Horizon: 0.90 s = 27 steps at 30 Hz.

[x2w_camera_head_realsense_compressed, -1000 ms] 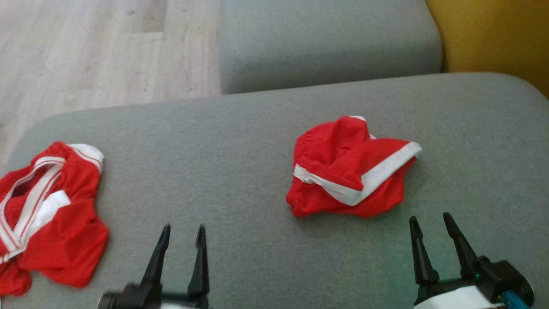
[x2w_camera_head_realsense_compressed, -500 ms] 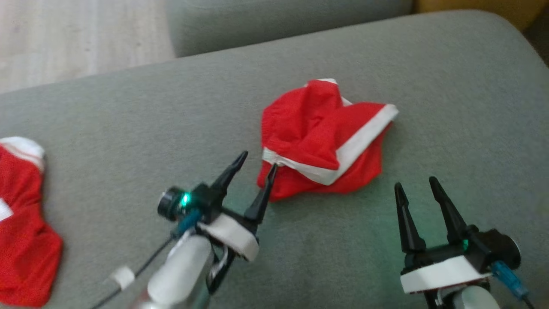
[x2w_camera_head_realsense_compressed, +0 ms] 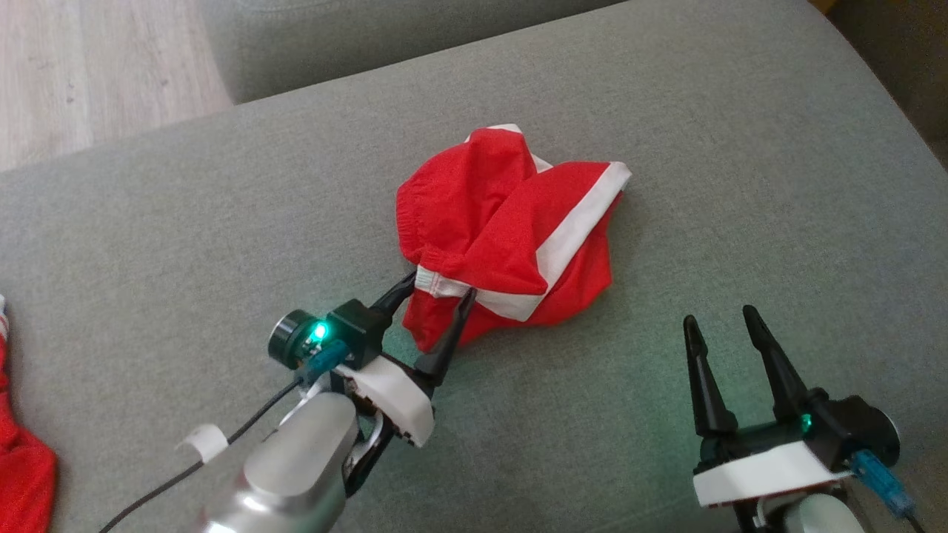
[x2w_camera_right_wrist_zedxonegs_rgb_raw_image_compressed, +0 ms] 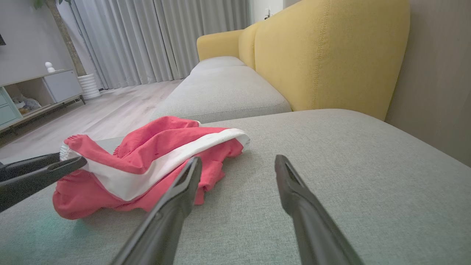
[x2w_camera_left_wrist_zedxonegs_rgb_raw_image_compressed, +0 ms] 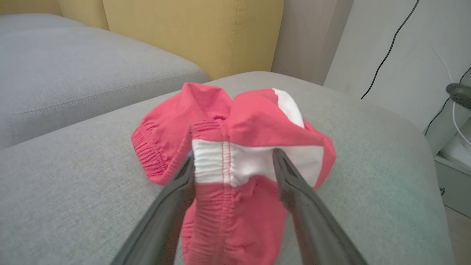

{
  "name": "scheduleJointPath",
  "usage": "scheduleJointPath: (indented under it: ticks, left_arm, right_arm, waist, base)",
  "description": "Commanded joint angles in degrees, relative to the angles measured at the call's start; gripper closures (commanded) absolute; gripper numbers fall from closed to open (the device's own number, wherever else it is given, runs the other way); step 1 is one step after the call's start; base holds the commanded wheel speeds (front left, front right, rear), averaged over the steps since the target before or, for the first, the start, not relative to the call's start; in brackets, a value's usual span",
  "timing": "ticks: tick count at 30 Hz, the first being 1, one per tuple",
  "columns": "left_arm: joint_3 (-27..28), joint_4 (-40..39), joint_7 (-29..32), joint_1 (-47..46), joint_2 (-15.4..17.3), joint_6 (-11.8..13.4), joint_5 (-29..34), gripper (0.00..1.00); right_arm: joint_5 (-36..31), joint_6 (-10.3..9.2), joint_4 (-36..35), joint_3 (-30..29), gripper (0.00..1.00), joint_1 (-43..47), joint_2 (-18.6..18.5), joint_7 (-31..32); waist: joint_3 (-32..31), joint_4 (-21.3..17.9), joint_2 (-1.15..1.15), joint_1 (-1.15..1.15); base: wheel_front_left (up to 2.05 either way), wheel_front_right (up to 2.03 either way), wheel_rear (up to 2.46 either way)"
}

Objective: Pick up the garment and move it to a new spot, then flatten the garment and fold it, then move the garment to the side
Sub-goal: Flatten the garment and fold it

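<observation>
The garment [x2w_camera_head_realsense_compressed: 511,237], red shorts with a white side stripe and red waistband, lies crumpled on the grey sofa cushion [x2w_camera_head_realsense_compressed: 740,148]. My left gripper [x2w_camera_head_realsense_compressed: 439,286] is open at its near-left corner, one finger on each side of the bunched red waistband. The left wrist view shows that band [x2w_camera_left_wrist_zedxonegs_rgb_raw_image_compressed: 235,162] sitting between the spread fingers [x2w_camera_left_wrist_zedxonegs_rgb_raw_image_compressed: 176,195], unpinched. Right of the garment and nearer to me, my right gripper [x2w_camera_head_realsense_compressed: 720,314] hovers open over bare cushion with nothing in it. From the right wrist view the garment [x2w_camera_right_wrist_zedxonegs_rgb_raw_image_compressed: 147,154] sits left of its fingers [x2w_camera_right_wrist_zedxonegs_rgb_raw_image_compressed: 176,198].
A second red and white garment [x2w_camera_head_realsense_compressed: 22,466] lies at the cushion's far left edge. Another grey cushion [x2w_camera_head_realsense_compressed: 311,37] and wooden floor [x2w_camera_head_realsense_compressed: 89,66] lie beyond. A yellow backrest [x2w_camera_right_wrist_zedxonegs_rgb_raw_image_compressed: 323,51] rises behind the sofa. Bare cushion surrounds the garment on the right.
The head camera has tilted and turned, shifting the whole picture. My left arm has reached forward to the garment, its open fingers now around the waistband corner. The right gripper has barely moved.
</observation>
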Motion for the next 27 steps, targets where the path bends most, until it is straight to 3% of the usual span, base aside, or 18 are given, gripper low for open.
scheduleJointPath:
  ticks: [1,5,6,7,8,10,20,27]
  left_arm:
    - [1.2,-2.4,-0.5,-2.3,1.2,0.1,-0.5,0.00]
    - [-0.3,-5.9,-0.5,0.0,1.8,0.1,-1.1,0.00]
    - [-0.6,-6.5,-0.5,0.5,1.9,0.1,-1.5,0.15]
    - [-0.9,-6.8,-0.5,0.8,2.0,0.1,-1.6,0.65]
    - [-1.2,-6.9,-0.5,1.1,2.1,0.1,-1.8,0.89]
    - [-2.0,-6.9,-0.5,1.5,2.1,0.1,-2.2,1.00]
    - [-6.9,-10.6,-0.5,0.5,1.2,0.1,-5.7,1.00]
    - [-10.5,-17.6,-0.4,-10.7,1.2,0.1,-12.0,1.00]
  right_arm:
    - [0.4,0.42,-1.6,1.0,0.00,-0.4,-0.4,-0.2]
    - [0.3,0.42,-1.5,0.7,0.00,0.3,-0.4,-0.2]
    - [0.3,0.42,-1.5,0.7,0.00,0.4,-0.4,-0.2]
    - [0.3,0.42,-1.5,0.7,0.00,0.4,-0.4,-0.2]
    - [0.4,0.42,-1.5,0.8,0.00,0.4,-0.4,-0.2]
    - [0.4,0.42,-1.4,1.1,0.00,0.4,-0.4,-0.2]
    - [0.2,0.42,-0.7,1.9,0.00,1.2,-0.4,-0.2]
    - [0.6,0.42,-0.3,2.2,0.00,1.7,-0.4,-0.2]
  waist:
    - [-0.3,0.1,0.00,0.00]
    - [-1.2,0.8,0.00,0.00]
    - [-1.3,1.1,0.00,0.00]
    - [-1.4,1.2,0.00,0.00]
    - [-1.5,1.4,0.00,0.00]
    - [-1.8,1.5,0.00,0.00]
    - [-4.3,0.6,0.00,0.00]
    - [-6.7,-0.8,0.00,0.00]
  base:
    - [0.00,0.00,0.00]
    - [0.00,0.00,0.00]
    - [0.00,0.00,0.00]
    - [0.00,0.00,0.00]
    - [0.00,0.00,0.00]
    - [0.00,0.00,0.00]
    - [0.00,0.00,0.00]
    - [0.00,0.00,0.00]
